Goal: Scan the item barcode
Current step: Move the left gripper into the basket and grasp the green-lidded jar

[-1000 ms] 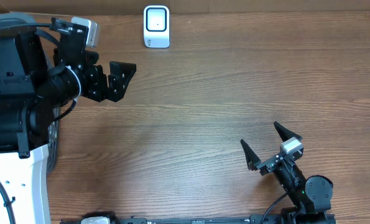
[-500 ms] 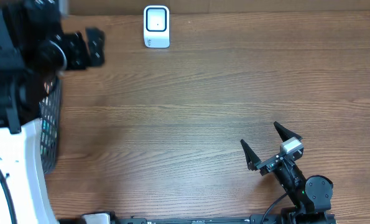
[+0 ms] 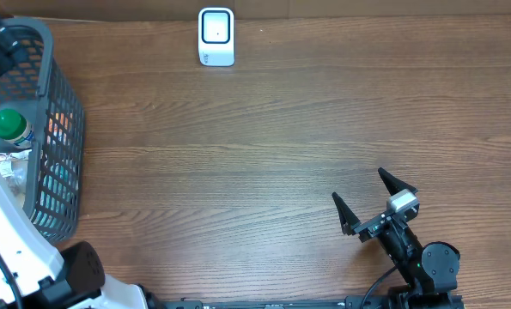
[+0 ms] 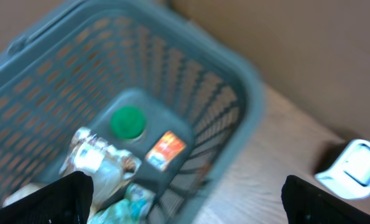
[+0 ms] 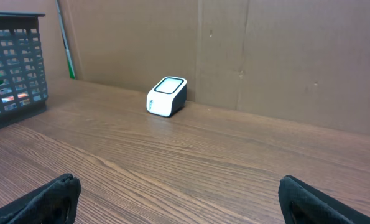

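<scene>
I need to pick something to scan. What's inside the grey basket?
A green-capped container, an orange packet and crinkled shiny wrapping lie in the basket. Whatever sits beneath them, and any barcodes, cannot be seen.

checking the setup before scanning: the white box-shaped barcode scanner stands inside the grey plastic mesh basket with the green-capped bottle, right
No. The white box-shaped barcode scanner stands on the wooden table, outside the grey plastic mesh basket; the green-capped bottle is inside it. The overhead view shows this.
</scene>
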Robot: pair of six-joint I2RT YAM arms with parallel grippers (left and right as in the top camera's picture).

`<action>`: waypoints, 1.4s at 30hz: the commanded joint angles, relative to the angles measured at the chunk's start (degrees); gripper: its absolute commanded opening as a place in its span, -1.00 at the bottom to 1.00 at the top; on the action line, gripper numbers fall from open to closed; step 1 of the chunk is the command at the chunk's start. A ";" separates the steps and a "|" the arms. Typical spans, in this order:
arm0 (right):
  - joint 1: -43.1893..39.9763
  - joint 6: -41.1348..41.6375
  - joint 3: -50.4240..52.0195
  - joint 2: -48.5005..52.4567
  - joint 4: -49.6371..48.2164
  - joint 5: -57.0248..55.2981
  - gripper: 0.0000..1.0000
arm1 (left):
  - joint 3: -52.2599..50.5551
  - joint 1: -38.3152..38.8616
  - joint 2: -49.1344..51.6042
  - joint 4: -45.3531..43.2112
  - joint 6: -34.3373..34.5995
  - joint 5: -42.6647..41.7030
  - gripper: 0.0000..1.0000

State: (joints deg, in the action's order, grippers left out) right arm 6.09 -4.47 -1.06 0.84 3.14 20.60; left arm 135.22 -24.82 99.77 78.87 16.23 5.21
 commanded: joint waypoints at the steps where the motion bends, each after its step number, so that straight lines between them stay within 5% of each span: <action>1: 0.33 0.13 0.61 -0.68 -0.07 0.04 1.00 | -0.81 -2.67 2.75 1.42 4.09 1.22 0.99; 28: 0.33 0.13 0.61 -0.68 -0.07 0.04 1.00 | -19.52 -2.19 6.84 -13.77 6.86 11.91 0.98; 42: 0.33 0.13 0.61 -0.68 -0.07 0.04 1.00 | -23.39 -2.32 11.63 -24.22 -0.22 12.55 1.00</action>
State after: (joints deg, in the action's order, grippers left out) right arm 6.09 -4.49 -1.06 0.84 3.14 20.60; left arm 112.51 -27.09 108.31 55.79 19.66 16.56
